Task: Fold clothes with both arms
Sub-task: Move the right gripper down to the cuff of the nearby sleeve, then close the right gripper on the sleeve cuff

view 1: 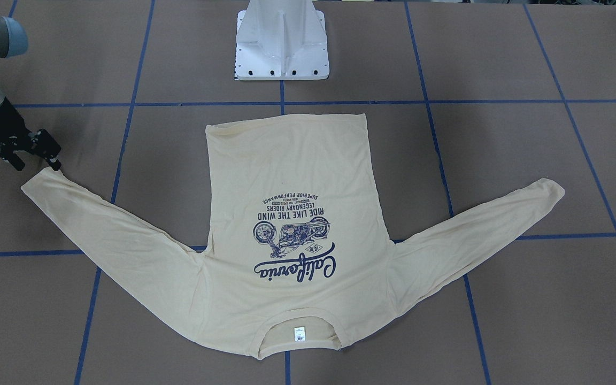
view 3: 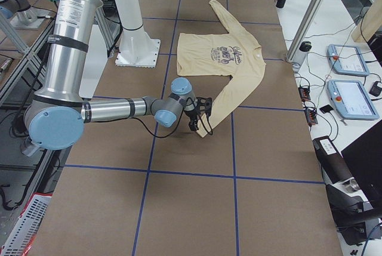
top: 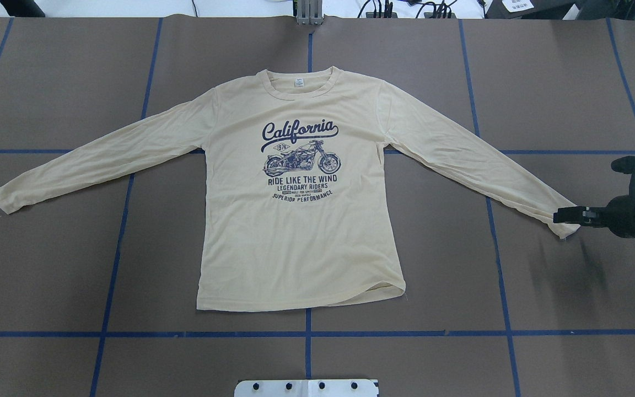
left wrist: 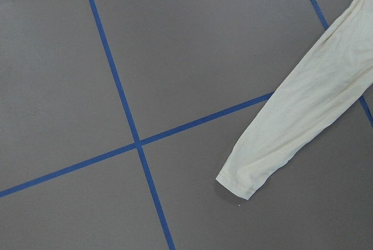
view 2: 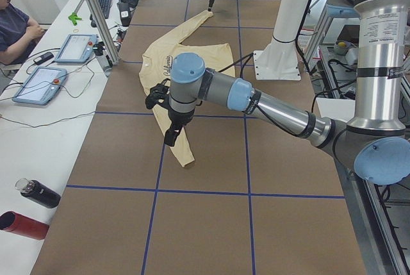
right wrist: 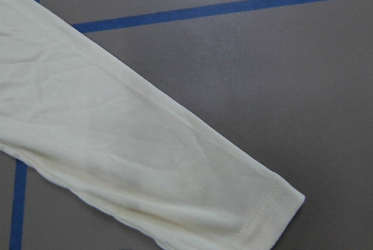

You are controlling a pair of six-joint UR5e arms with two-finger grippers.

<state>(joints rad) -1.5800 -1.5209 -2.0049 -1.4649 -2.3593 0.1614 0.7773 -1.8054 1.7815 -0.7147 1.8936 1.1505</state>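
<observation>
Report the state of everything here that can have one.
T-shirt: unfolded, spread flat, print up, both sleeves out.
Right tool: low at the sleeve cuff on its side; open.
Left tool: raised, near the other cuff; open or shut, cannot tell.

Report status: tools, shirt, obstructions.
Right tool open at one cuff; left tool above the other, state unclear. T-shirt flat, print up, unfolded. Nothing lying on it.
</observation>
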